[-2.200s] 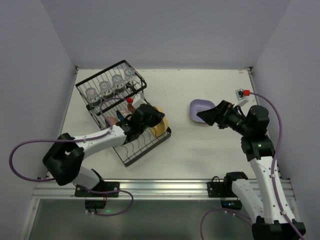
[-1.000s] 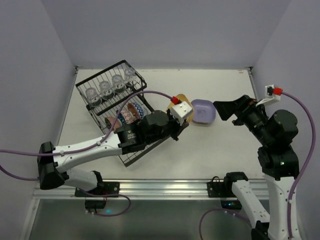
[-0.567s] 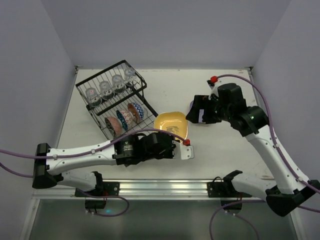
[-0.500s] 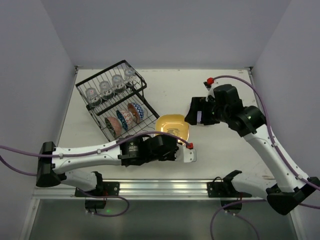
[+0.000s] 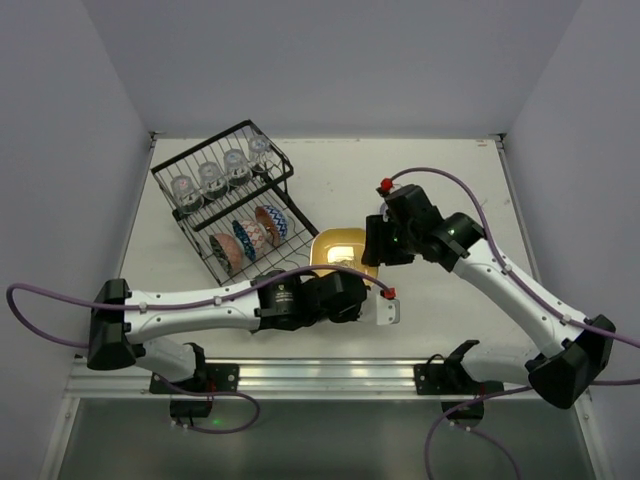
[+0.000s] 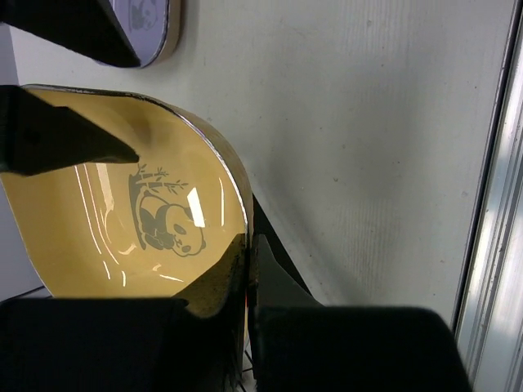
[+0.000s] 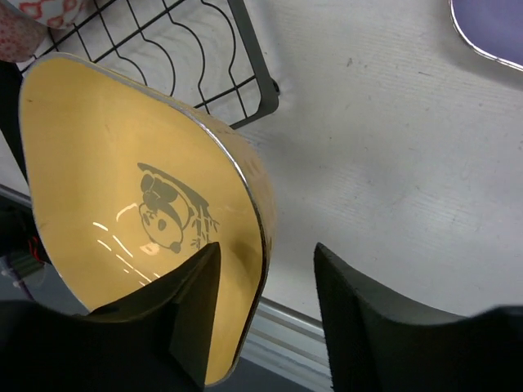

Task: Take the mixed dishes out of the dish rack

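Yellow panda plate (image 5: 340, 250) was face-up over the worktop (image 5: 450, 180), at the dish rack's (image 5: 200, 147) 4 o'clock corner. It's a rounded square, so no real long axis. Left pincer (image 6: 248, 278) clamped its 6 o'clock rim. Right pincer (image 7: 265, 255) straddled the 3 o'clock rim, jaws half-wide, not gripping. Half a second earlier it sat clear of the plate.

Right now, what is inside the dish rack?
Four clear glass cups in the basket section, three patterned bowls in the tray section. The left arm covers the dish rack's near part.
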Controlling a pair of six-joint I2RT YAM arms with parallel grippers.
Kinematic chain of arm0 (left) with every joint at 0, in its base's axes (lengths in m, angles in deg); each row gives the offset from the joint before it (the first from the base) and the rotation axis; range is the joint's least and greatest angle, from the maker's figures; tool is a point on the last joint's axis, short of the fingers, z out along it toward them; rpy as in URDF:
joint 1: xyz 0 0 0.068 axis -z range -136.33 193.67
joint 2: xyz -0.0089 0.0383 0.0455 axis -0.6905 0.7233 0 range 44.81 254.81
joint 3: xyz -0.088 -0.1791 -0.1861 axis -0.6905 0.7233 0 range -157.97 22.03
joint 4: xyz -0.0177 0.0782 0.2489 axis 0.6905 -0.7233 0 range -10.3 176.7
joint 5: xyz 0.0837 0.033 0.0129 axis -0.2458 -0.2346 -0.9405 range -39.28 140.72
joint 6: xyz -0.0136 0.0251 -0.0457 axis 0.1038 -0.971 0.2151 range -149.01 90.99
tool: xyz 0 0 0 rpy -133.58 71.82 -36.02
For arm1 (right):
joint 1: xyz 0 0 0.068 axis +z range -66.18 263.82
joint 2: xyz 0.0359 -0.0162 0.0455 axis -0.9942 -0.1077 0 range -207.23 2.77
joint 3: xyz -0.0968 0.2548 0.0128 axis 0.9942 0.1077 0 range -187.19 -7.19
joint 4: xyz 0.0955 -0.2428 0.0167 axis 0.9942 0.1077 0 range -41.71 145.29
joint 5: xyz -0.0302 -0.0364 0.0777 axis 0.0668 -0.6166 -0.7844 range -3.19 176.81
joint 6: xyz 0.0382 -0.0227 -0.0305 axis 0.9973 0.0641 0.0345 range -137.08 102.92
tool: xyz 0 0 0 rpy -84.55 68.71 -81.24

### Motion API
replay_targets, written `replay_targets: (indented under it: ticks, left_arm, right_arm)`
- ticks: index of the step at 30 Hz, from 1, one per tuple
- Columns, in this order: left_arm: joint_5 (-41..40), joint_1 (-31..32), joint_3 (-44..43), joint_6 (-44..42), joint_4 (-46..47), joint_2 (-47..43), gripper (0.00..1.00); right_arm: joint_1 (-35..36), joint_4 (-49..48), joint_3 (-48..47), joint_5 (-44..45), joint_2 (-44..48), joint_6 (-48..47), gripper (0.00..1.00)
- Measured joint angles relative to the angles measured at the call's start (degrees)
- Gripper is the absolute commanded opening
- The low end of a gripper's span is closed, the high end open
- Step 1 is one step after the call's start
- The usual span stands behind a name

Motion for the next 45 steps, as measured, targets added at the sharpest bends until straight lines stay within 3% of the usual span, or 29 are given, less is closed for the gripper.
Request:
replay_targets:
  ticks: [3,4,7,8,10,11,16,23,31,37,45]
  left_arm:
    - [-0.66,0.00,-0.31,0.02,0.61,0.52,0.00]
    - [-0.90,0.00,-0.31,0.04,0.76,0.70,0.00]
    - [-1.77,0.02,-0.31,0.63,1.40,1.70,0.03]
    - [-2.58,0.11,-0.31,0.63,1.62,1.88,0.25]
    - [-3.87,0.07,-0.31,0.55,2.05,1.92,0.50]
    - [-4.70,0.04,-0.31,0.66,2.36,1.90,0.99]
    - [-7.21,-0.83,0.04,2.45,4.39,1.44,1.00]
    - [-9.35,-4.81,4.39,9.75,5.64,-5.01,1.00]
    - [-10.45,-13.57,14.93,23.54,5.79,-20.11,1.00]
    - [-11.10,-13.51,18.23,28.59,6.36,-33.11,1.00]
    - [-11.39,-13.51,23.76,30.34,6.62,-34.45,1.00]
  right_arm:
    - [0.13,-1.16,1.75,-0.13,-0.68,0.79,0.25]
    - [0.17,-1.55,2.03,-0.13,-0.72,1.01,0.02]
    - [0.44,-4.04,2.12,0.20,-0.70,3.08,0.00]
    - [0.44,-4.33,2.12,0.63,-0.61,3.37,0.00]
    - [0.39,-4.66,2.12,1.70,-0.46,3.52,0.00]
    - [0.37,-4.59,2.14,2.34,-0.33,3.32,0.00]
    - [-2.58,-4.50,2.19,3.23,-0.17,1.57,0.00]
    - [-19.30,-4.63,2.56,3.32,-1.97,-4.00,0.00]
    - [-30.27,-5.05,-3.93,2.69,-18.78,-9.81,0.00]
    - [-33.29,-5.33,-10.14,1.11,-30.67,-12.57,0.00]
    - [-35.12,-5.81,-15.02,-2.05,-35.58,-14.25,0.00]
